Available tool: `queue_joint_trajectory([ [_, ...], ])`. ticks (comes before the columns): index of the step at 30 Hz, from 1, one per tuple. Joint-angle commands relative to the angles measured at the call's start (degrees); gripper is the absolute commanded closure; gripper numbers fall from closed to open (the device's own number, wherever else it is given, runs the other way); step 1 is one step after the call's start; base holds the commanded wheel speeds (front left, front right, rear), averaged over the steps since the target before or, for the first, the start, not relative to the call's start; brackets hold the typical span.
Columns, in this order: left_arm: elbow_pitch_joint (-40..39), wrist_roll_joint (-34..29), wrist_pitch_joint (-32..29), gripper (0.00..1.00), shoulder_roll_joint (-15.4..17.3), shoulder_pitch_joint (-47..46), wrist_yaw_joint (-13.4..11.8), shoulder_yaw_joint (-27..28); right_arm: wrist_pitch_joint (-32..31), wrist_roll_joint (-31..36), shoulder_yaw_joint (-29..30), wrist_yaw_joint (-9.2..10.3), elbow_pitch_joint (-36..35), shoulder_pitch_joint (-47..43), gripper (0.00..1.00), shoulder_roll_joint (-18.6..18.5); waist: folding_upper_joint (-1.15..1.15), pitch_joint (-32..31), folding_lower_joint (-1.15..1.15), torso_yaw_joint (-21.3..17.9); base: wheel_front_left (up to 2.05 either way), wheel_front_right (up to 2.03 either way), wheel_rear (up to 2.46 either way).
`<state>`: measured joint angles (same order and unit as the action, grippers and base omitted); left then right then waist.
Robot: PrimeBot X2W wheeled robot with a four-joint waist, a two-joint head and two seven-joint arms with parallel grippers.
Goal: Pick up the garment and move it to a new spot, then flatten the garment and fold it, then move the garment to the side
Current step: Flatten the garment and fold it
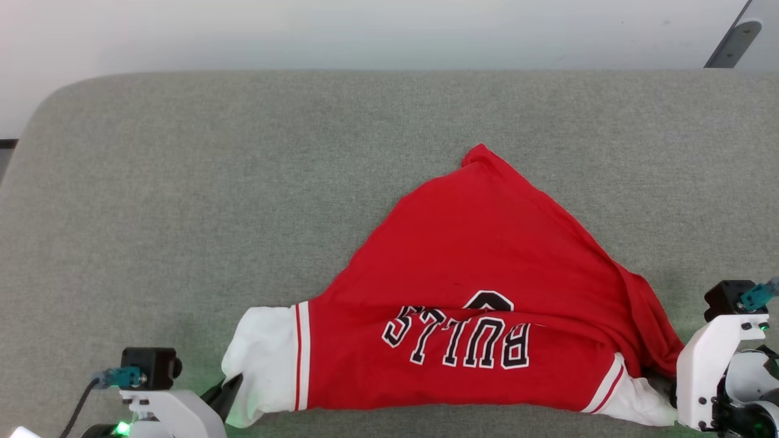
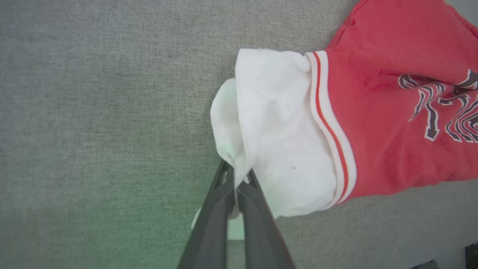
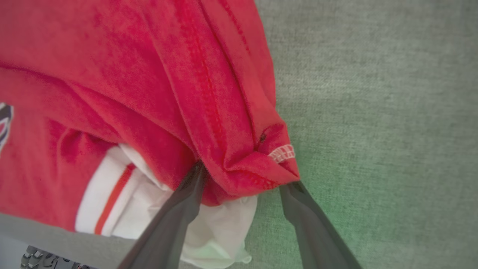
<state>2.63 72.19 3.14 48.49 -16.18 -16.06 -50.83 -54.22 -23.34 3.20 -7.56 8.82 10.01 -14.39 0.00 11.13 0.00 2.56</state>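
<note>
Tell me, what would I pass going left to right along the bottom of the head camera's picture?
The left gripper, shut on the garment → white sleeve → striped trim → upside-down BULLS lettering → other white sleeve → right arm's white wrist.

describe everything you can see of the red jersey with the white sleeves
The red jersey-style shirt, soft knit with white sleeves, red-white striped trim and black white-edged BULLS lettering, lies crumpled in a rough triangle on the grey fabric surface. The left gripper pinches one white sleeve; the open right gripper straddles the bunched opposite end.
</note>
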Motion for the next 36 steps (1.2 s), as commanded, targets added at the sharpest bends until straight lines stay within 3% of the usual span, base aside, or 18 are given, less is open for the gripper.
queue_joint_trajectory([
  [1,0.1,-0.29,0.34,1.0,-0.3,-0.03,0.23,-0.17,-1.67,0.45,0.41,0.14,-0.54,-2.39,0.0,-0.09,0.0,-0.39,0.0,0.01,0.0,0.0,0.0],
  [12,-0.36,-0.7,-0.33,1.0,-0.82,0.05,0.14,-0.88,-9.82,-1.79,3.98,0.12,-20.68,0.55,0.0,1.32,0.0,-1.53,0.0,1.71,0.0,0.0,0.0],
  [19,-0.58,-1.32,-0.79,1.0,-1.46,-1.15,0.57,-1.38,-3.73,-0.46,1.15,0.12,-23.07,7.61,0.0,0.97,0.0,-0.67,0.0,3.76,0.0,0.0,0.0],
  [24,-0.19,-1.98,-0.94,1.0,-2.54,-2.4,1.26,-1.72,6.46,1.06,-5.28,0.13,-15.57,15.65,0.0,-0.31,0.0,0.91,0.0,5.66,0.0,0.0,0.0],
  [29,0.85,-2.93,-1.31,1.0,-4.2,-4.29,2.48,-2.2,17.07,2.62,-13.33,0.12,-1.51,25.27,0.0,-2.68,0.0,2.99,0.0,7.9,0.0,0.0,0.0],
  [36,3.19,-4.11,-1.9,1.0,-7.1,-7.45,4.63,-3.2,23.42,1.51,-23.99,0.12,20.41,38.12,0.0,-4.05,0.0,5.53,0.0,11.26,0.0,0.0,0.0],
])
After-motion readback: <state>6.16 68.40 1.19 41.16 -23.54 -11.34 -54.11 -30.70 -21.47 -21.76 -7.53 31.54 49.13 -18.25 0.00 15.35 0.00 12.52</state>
